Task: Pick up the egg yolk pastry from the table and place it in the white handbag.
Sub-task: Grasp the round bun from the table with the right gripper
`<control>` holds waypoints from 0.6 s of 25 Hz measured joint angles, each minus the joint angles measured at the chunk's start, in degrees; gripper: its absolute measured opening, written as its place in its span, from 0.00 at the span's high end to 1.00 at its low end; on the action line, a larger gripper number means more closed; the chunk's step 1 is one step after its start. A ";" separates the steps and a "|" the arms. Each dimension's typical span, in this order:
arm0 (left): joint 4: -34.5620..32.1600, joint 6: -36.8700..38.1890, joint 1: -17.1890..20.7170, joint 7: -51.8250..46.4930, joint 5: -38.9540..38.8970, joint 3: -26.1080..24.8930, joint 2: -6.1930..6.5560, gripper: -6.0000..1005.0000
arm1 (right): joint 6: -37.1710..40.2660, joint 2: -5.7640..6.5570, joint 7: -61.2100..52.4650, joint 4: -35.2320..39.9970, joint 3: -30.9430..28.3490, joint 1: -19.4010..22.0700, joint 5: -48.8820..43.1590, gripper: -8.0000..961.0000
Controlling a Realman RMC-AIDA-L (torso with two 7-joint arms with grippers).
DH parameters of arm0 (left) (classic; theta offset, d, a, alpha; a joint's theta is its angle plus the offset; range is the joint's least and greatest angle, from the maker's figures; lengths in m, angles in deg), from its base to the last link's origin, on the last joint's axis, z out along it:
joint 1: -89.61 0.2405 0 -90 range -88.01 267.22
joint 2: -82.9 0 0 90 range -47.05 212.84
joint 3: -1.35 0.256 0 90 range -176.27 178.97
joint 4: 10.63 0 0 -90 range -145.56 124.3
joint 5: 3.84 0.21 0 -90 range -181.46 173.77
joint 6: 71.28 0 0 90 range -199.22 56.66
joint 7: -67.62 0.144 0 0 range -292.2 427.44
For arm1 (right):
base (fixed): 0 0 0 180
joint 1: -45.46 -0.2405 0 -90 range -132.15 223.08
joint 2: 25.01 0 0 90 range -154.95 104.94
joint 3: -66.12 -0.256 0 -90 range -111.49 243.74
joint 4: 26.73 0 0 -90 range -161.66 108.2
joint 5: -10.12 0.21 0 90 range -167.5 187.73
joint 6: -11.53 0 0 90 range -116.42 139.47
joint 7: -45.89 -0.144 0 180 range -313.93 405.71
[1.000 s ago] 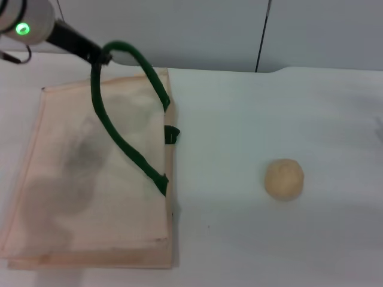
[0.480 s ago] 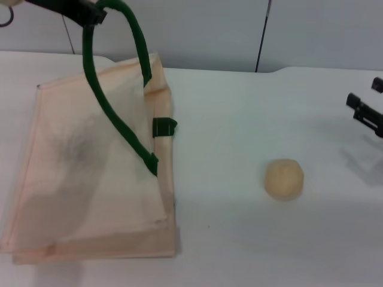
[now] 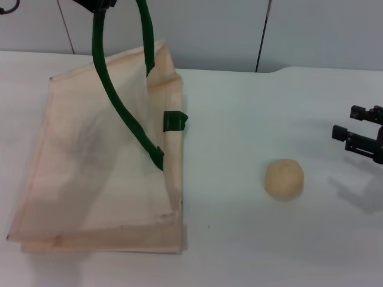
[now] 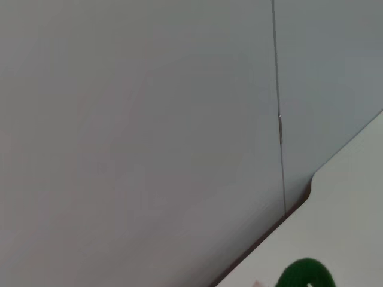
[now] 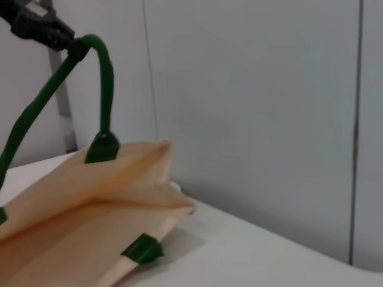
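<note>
Head view: I saw the left pincer point(image 3: 96, 5) at 11 o'clock, clamped on the dark green handle point(image 3: 119, 101) and holding the mouth side of the white handbag point(image 3: 90, 173) raised off the bench point(image 3: 239, 239); the bag's lower edge lay on the bench; the egg yolk pastry point(image 3: 284, 179) sat at 4 o'clock, well apart from the bag; the right pincer point(image 3: 358, 133), at 3 o'clock near the pastry, stood spread with nothing between its fingers.

white handbag point(image 3: 90, 161): soft cloth | egg yolk pastry point(image 3: 284, 179): matt, doughy
</note>
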 joint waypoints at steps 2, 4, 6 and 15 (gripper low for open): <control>-0.83 -0.62 -0.15 -0.04 -0.02 0.00 -0.01 0.88 | -0.48 0.02 -0.79 -0.09 0.01 -0.25 -0.91 0.30; -1.66 -1.02 -0.19 -0.10 -0.09 0.02 -0.07 0.88 | -0.20 0.03 -1.29 -0.33 0.05 -0.60 -2.27 0.30; -2.24 -1.28 -0.20 -0.13 -0.75 0.06 -0.15 0.88 | 0.96 0.00 -1.40 -0.57 0.10 -1.02 -4.16 0.30; -3.90 -2.72 -0.04 -0.25 -2.86 0.02 -0.09 0.88 | 9.61 0.30 -3.04 -5.88 0.84 -2.79 -11.26 0.24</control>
